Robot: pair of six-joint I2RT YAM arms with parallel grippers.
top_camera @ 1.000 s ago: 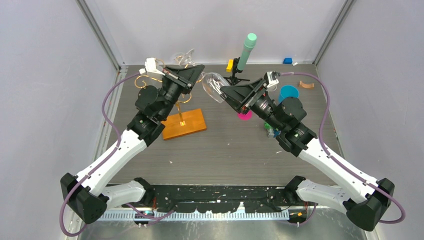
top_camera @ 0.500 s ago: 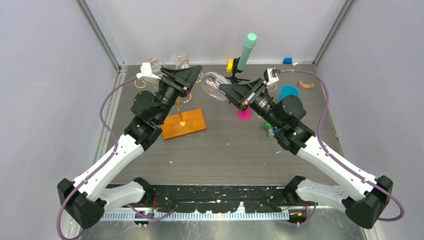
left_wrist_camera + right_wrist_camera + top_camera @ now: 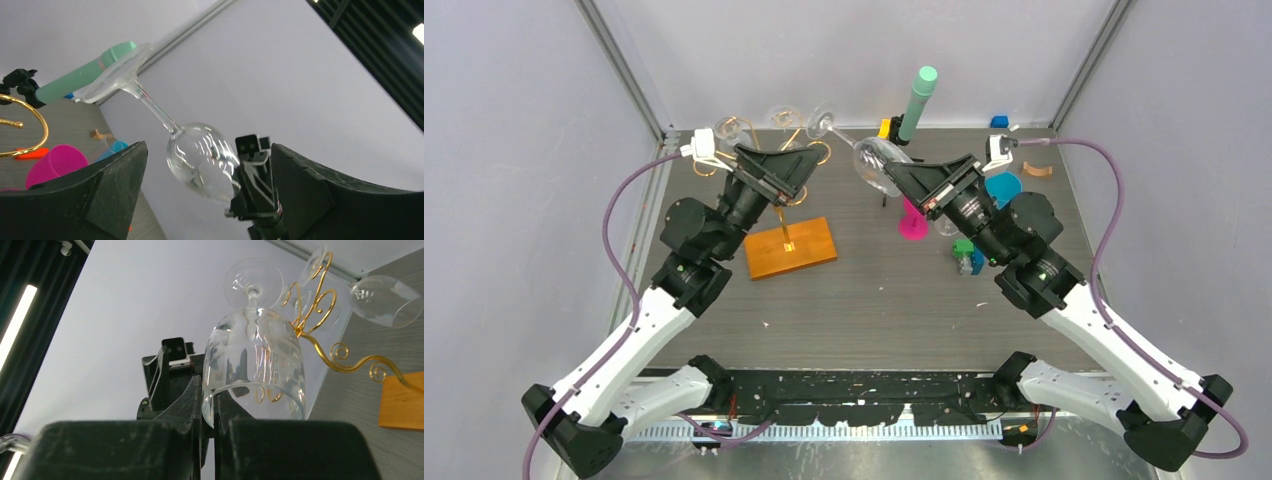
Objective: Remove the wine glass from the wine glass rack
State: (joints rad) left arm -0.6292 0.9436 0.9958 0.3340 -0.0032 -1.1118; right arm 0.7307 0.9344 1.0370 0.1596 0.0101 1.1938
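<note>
The wine glass (image 3: pixel 871 160) hangs in the air, foot toward the back wall, off the wine glass rack (image 3: pixel 791 248). My right gripper (image 3: pixel 893 170) is shut on its rim. In the right wrist view the rim of the wine glass (image 3: pixel 255 360) sits pinched in my right gripper (image 3: pixel 207 392), one finger inside the bowl and one outside. My left gripper (image 3: pixel 776 168) stands open over the rack, apart from the glass. From the left wrist, the wine glass (image 3: pixel 200 160) floats beyond my left gripper (image 3: pixel 209 149), untouched by its fingers. A second glass (image 3: pixel 382 300) hangs on the gold scroll arms (image 3: pixel 320 340).
A mint-green cylinder (image 3: pixel 921 95) on a black tripod stands at the back, just behind the held glass. A pink cup (image 3: pixel 913 225), a blue cup (image 3: pixel 1002 185) and a green piece (image 3: pixel 964 250) lie under my right arm. A yellow block (image 3: pixel 883 128) sits by the tripod.
My left gripper has opened, let go of the glass and drawn back to the left. My right gripper has shut on the rim and moved the glass slightly right.
</note>
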